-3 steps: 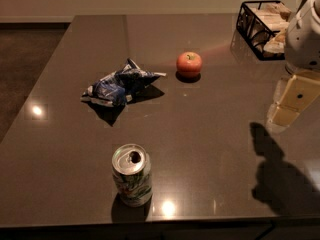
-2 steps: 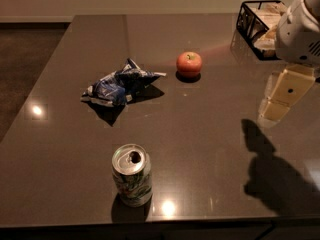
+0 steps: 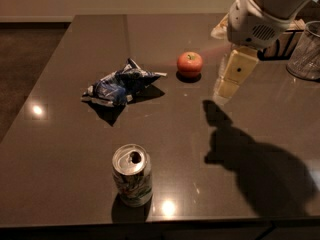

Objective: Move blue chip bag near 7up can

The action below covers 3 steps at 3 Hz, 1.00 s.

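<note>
The blue chip bag (image 3: pixel 120 82) lies crumpled on the dark table (image 3: pixel 60 149), left of centre. The 7up can (image 3: pixel 132 175) stands upright near the table's front edge, well in front of the bag and apart from it. My gripper (image 3: pixel 231 76) hangs from the white arm (image 3: pixel 260 14) at the upper right. It is above the table, to the right of the bag and just right of a red apple (image 3: pixel 189 64). It holds nothing that I can see. Its shadow falls on the table below it.
A black wire basket (image 3: pixel 290 39) and a clear cup (image 3: pixel 306 51) stand at the table's far right. The table's left edge drops to a dark floor (image 3: pixel 25 59).
My arm and gripper have moved left, from the table's right side toward the apple. The bag, the can and the apple have not moved.
</note>
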Each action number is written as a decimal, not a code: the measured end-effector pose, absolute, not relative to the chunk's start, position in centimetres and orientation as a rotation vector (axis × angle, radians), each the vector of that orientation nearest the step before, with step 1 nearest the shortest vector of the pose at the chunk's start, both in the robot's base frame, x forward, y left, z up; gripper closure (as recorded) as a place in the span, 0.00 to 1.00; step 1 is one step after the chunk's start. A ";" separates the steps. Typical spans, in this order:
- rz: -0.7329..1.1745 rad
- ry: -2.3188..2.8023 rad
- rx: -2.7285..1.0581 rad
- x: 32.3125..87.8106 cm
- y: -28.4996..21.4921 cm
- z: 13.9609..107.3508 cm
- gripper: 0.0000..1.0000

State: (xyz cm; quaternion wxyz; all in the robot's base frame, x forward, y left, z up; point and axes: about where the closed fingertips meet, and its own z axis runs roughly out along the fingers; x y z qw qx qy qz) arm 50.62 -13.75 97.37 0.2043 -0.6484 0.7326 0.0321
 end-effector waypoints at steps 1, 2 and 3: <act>0.133 1.953 -1.836 53.7 -9.6 96.9 0.00; 0.152 1.903 -1.848 56.6 -5.9 96.2 0.00; 0.145 1.901 -1.863 59.1 -2.4 94.6 0.00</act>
